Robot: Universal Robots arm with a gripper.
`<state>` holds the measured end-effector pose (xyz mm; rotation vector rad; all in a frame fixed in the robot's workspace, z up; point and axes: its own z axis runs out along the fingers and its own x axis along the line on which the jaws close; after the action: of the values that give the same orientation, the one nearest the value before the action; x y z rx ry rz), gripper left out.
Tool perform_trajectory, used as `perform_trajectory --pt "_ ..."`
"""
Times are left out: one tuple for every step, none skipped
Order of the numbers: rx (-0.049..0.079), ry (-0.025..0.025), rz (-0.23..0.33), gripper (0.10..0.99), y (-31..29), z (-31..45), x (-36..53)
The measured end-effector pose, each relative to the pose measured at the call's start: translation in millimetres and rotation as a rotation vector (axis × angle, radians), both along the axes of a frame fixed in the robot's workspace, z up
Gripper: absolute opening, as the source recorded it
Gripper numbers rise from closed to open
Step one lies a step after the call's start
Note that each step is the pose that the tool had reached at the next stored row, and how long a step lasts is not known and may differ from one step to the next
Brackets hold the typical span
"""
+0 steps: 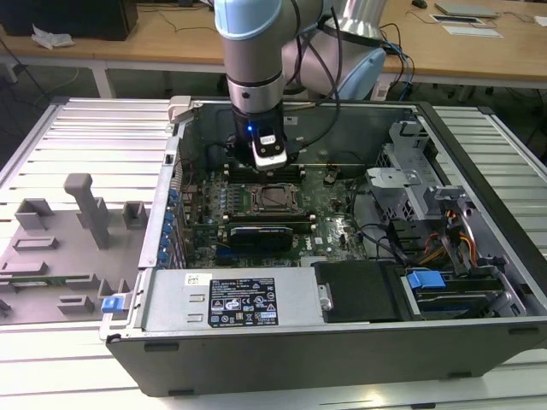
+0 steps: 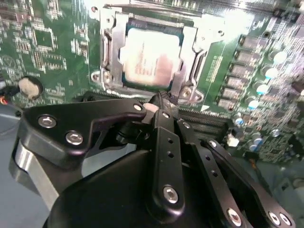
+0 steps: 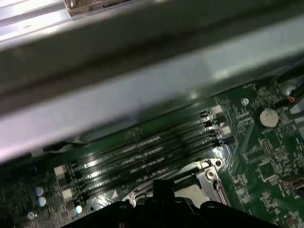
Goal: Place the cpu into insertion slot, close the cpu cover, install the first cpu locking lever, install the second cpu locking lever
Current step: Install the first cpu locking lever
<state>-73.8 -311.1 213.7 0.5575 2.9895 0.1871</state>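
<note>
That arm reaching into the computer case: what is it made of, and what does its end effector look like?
The arm is a stack of silver-grey metal tubes with pale blue joint caps. A black section near its tip carries a small blue light, with black cables looping beside it. The end effector is glossy black: jointed bars held by round silver screws.

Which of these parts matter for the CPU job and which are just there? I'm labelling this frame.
Job: cpu seated in the insertion slot, cpu cover down around it, gripper beside the socket.

Bystanders: memory slots, coin cell, power supply.
</note>
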Motion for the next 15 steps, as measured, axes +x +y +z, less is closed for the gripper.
perform_trajectory --pt "0.0 0.0043 0.0 0.106 -2.3 0.0 1.5" --pt "0.0 0.0114 0.0 0.106 -5.3 0.0 4.3" --pt "0.0 0.0177 0.0 0.106 -7.4 0.0 7.1" --pt "0.0 0.0231 0.0 0.106 -8.8 0.0 9.6" --pt "0.0 0.0311 0.0 0.106 -9.9 -0.1 14.3" --pt "0.0 0.0435 0.0 0.106 -11.0 0.0 21.1" --pt "0.0 0.0494 0.0 0.106 -11.1 0.0 24.1" --pt "0.0 0.0558 0.0 0.106 -11.1 0.0 25.2" --pt "-0.003 0.057 0.002 0.106 -11.0 0.0 25.2" --pt "-0.008 0.0579 0.004 0.106 -10.9 0.1 25.2" --pt "-0.02 0.0588 0.006 0.106 -10.9 0.0 25.2" --pt "-0.035 0.0596 0.006 0.106 -10.9 0.0 25.2" --pt "-0.043 0.0603 0.006 0.106 -11.0 0.0 25.3" --pt "-0.043 0.0603 0.006 0.106 -11.0 0.0 25.2" --pt "-0.043 0.0603 0.006 0.106 -11.0 0.0 25.2"
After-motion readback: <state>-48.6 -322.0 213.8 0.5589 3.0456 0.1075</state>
